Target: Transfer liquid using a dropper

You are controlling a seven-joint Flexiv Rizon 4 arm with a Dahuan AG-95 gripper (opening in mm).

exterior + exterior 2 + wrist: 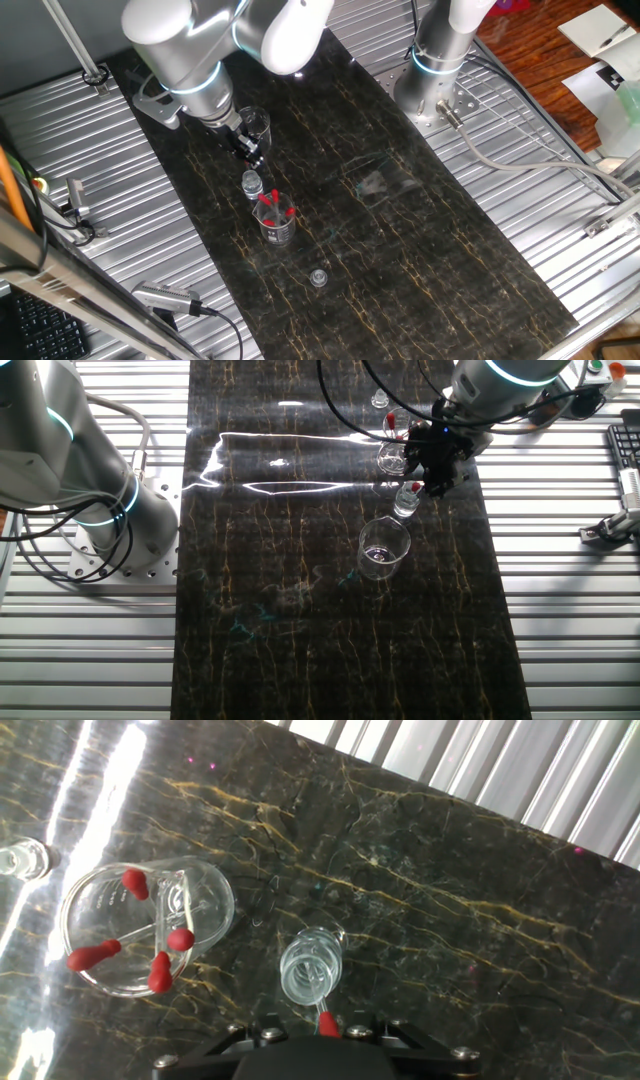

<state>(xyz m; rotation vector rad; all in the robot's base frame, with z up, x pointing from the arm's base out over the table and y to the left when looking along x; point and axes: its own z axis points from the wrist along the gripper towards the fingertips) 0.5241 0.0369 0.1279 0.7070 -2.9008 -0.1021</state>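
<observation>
My gripper (248, 152) (432, 478) hangs just above a small clear vial (251, 184) (407, 498) (310, 970). It is shut on a dropper (328, 1023): the red bulb shows between the jaws in the hand view, and the thin glass stem points down into the vial's mouth. A glass beaker (275, 220) (393, 455) (145, 925) right beside the vial holds several more red-bulbed droppers. On the vial's other side stands another clear beaker (255, 125) (384, 547) with a little liquid in the bottom.
A small clear cap (318, 277) (380, 398) (20, 858) lies on the dark marble-patterned mat (400, 250). A second arm's base (440, 60) (90, 490) stands at the mat's edge. Ribbed metal table surface surrounds the mat, with cables along the sides.
</observation>
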